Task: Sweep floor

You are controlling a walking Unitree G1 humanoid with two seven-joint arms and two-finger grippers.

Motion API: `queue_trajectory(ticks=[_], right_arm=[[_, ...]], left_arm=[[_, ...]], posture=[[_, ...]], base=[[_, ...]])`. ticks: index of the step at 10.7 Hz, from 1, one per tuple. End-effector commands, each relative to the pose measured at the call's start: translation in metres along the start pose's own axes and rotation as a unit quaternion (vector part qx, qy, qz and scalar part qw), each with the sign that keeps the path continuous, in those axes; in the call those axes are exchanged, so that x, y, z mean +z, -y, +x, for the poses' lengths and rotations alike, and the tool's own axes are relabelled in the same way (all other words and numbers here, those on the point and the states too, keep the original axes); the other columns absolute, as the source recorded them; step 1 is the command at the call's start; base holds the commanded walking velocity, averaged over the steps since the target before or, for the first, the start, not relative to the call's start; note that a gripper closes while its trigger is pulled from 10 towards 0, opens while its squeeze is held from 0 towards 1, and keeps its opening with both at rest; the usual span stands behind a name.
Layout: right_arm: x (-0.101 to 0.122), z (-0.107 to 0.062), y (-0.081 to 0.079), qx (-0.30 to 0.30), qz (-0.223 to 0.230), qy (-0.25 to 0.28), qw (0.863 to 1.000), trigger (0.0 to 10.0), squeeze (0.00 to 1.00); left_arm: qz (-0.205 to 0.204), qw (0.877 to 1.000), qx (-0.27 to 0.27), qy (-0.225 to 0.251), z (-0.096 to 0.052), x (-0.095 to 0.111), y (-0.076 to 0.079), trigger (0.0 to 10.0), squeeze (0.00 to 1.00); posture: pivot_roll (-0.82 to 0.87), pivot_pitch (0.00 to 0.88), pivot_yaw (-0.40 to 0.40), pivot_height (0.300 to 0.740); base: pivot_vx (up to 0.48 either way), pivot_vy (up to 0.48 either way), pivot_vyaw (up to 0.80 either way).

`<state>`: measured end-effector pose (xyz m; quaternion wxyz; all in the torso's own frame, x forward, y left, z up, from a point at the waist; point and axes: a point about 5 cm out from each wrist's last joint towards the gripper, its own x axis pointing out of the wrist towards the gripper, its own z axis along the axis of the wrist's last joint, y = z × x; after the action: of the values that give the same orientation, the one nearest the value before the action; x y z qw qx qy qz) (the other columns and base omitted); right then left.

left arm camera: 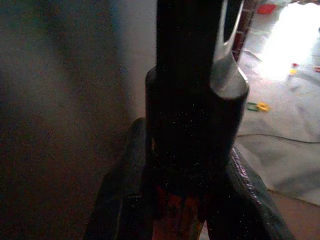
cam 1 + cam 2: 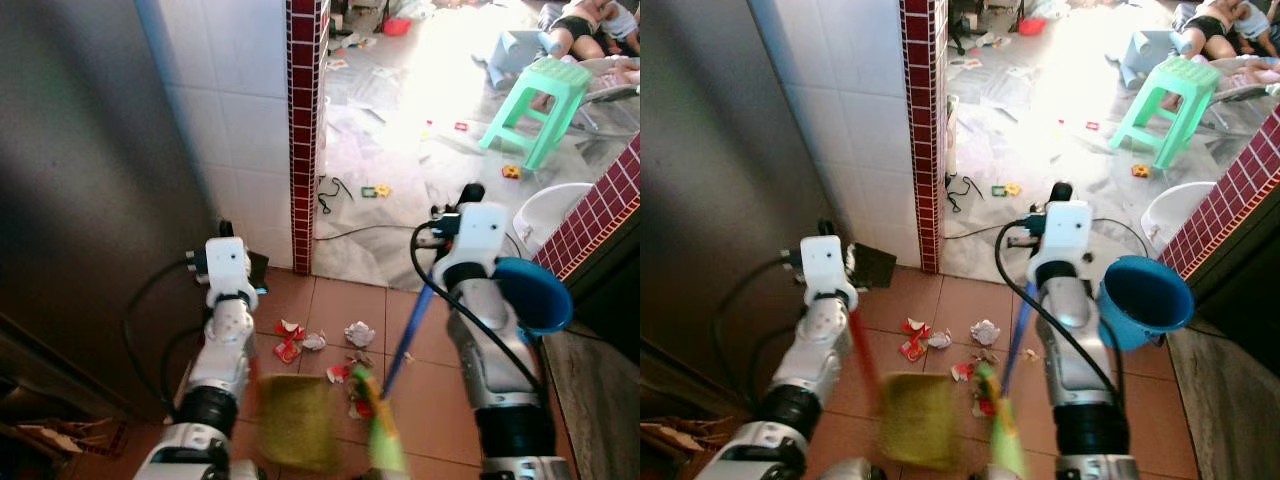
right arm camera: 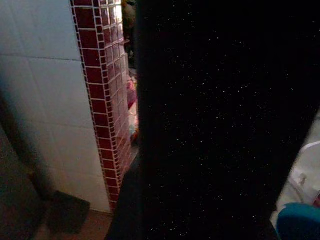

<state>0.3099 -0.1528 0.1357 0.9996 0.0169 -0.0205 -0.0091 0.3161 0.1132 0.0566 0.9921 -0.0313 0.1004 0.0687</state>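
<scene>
Red and white scraps of litter [image 2: 298,341] and a crumpled white paper [image 2: 359,333] lie on the terracotta floor tiles in front of me. Close below me hangs a yellow-green dustpan [image 2: 297,420] on a red handle [image 2: 864,355], blurred. My left gripper [image 2: 252,272] is shut on that handle; the left wrist view shows dark fingers [image 1: 250,195] around a red shaft. A broom with a blue handle [image 2: 408,340] and green bristles [image 2: 385,435] slants down beside the litter. My right gripper [image 2: 468,195] holds its upper end.
A red-tiled pillar [image 2: 305,130] and a white wall stand ahead, with a steel appliance [image 2: 80,200] on the left. A blue bucket [image 2: 535,295] sits beside my right arm by a red-tiled counter [image 2: 600,215]. Beyond are a cable [image 2: 370,232], a green stool [image 2: 540,105], a white basin [image 2: 555,210] and a person [image 2: 590,20] lying down.
</scene>
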Motion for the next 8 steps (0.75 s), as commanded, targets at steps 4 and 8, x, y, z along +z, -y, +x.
queue_trajectory(ticks=[4,8], right_arm=[[0.026,0.007,-0.033,0.083,0.134,0.008,0.987,10.0,0.00],[0.067,0.013,-0.039,0.183,0.134,0.068,0.972,10.0,0.00]], left_arm=[[-0.011,1.000,-0.008,0.010,0.004,0.003,0.006,10.0,0.00],[-0.010,1.000,-0.014,0.007,0.006,0.001,0.007,10.0,0.00]], posture=[[-0.09,0.000,-0.004,0.740],[-0.10,0.000,0.001,0.740]], base=[[0.000,0.000,0.00],[0.000,0.000,0.00]])
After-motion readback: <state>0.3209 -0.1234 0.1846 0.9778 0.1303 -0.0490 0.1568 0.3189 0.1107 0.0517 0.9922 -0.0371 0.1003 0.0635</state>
